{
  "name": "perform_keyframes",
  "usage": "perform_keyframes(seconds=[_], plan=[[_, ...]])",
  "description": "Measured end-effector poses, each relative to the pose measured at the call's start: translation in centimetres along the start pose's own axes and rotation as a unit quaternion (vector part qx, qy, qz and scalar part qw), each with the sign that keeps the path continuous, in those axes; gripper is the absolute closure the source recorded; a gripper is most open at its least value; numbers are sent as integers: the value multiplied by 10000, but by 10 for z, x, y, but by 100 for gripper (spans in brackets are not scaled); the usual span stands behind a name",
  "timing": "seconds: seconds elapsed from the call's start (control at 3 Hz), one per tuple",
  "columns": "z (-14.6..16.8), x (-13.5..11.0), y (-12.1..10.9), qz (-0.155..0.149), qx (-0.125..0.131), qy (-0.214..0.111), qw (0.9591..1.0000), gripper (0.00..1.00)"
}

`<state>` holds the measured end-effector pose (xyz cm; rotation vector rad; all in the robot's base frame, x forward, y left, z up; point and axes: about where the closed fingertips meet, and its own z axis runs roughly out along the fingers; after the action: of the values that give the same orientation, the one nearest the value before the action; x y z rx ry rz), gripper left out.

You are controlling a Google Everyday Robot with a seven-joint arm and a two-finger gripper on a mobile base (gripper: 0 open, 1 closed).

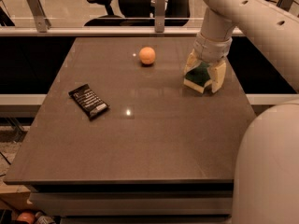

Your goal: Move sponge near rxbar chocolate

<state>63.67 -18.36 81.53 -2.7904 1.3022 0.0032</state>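
Green-topped sponge (198, 73) sits far right, jaws of my gripper (203, 83) closing on it; rxbar (88, 101) lies well apart, left. Carry not yet done, I reckon.

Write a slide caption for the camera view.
Gripper closes on sponge at table's right side; rxbar chocolate lies at left, orange fruit between, farther back.
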Motion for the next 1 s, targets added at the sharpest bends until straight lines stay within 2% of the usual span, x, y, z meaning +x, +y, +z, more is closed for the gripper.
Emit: perform_keyframes(seconds=[0.67,1.0], plan=[[-5,0,-1,-3,12,5,10000,87],[-4,0,-1,-2,13,5,10000,100]])
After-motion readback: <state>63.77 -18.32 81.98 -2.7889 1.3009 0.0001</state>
